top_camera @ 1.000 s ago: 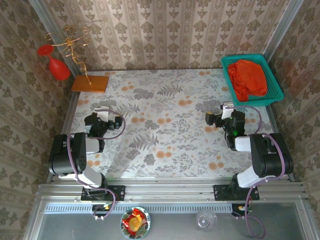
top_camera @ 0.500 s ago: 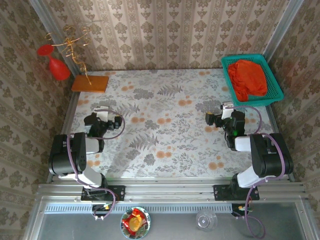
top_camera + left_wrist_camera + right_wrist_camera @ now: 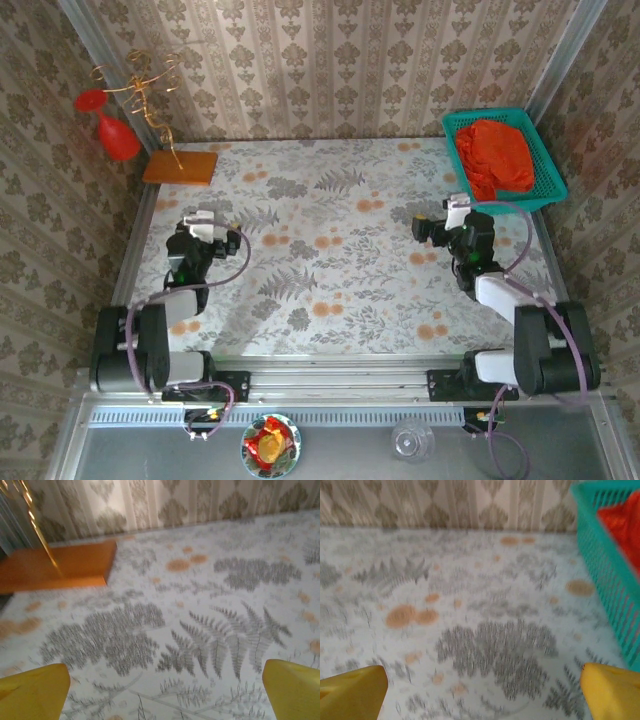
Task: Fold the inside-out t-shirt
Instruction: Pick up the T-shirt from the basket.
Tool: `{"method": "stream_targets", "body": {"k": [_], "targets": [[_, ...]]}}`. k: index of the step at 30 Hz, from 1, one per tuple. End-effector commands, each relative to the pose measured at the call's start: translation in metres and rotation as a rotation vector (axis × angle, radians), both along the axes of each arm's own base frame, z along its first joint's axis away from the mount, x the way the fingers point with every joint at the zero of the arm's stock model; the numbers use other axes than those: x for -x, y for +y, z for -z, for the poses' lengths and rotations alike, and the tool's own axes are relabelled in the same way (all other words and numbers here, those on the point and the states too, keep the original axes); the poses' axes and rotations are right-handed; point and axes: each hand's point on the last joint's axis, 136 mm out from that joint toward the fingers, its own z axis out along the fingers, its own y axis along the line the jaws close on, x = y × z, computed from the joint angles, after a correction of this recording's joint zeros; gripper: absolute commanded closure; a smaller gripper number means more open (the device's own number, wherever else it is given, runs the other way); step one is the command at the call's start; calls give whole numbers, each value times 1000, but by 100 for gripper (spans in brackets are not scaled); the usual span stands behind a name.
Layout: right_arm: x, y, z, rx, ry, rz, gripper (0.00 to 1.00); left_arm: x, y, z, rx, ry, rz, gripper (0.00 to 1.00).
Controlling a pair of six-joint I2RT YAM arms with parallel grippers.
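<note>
The inside-out t-shirt [image 3: 497,155] is a crumpled orange-red heap inside the teal basket [image 3: 553,189] at the table's far right corner. In the right wrist view the basket's mesh wall [image 3: 605,575] stands at the right edge, with the t-shirt [image 3: 621,521] behind it. My right gripper [image 3: 457,212] hovers over the table just short of the basket, open, its yellow fingertips [image 3: 616,690] wide apart over bare cloth. Over the left side of the table, my left gripper [image 3: 202,220] is also open and holds nothing, its fingertips [image 3: 33,690] far apart.
An orange wooden board [image 3: 180,166] [image 3: 55,567] lies at the far left corner, carrying a gold wire stand [image 3: 150,100] with a red cone ornament [image 3: 118,138]. Patterned walls close three sides. A plate [image 3: 270,445] and a glass [image 3: 412,438] sit below the front rail.
Both arms have risen a little. Both grippers stay open, and the t-shirt has not moved.
</note>
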Motion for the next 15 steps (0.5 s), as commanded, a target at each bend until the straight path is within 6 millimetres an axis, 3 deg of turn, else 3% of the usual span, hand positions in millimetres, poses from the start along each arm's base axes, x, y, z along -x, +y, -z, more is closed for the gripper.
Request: {"method": "stream_targets", "body": {"k": [1, 5, 9, 15], "targets": [[4, -11, -27, -15, 48, 73, 0, 0, 10, -25, -17, 68, -114, 0], [-6, -24, -59, -61, 92, 143, 1, 5, -1, -56, 84, 179, -102, 0], [-25, -45, -78, -112, 156, 216, 6, 17, -12, -78, 152, 316, -70, 0], [-61, -89, -73, -198, 302, 343, 19, 42, -24, -98, 143, 462, 22, 0]]}}
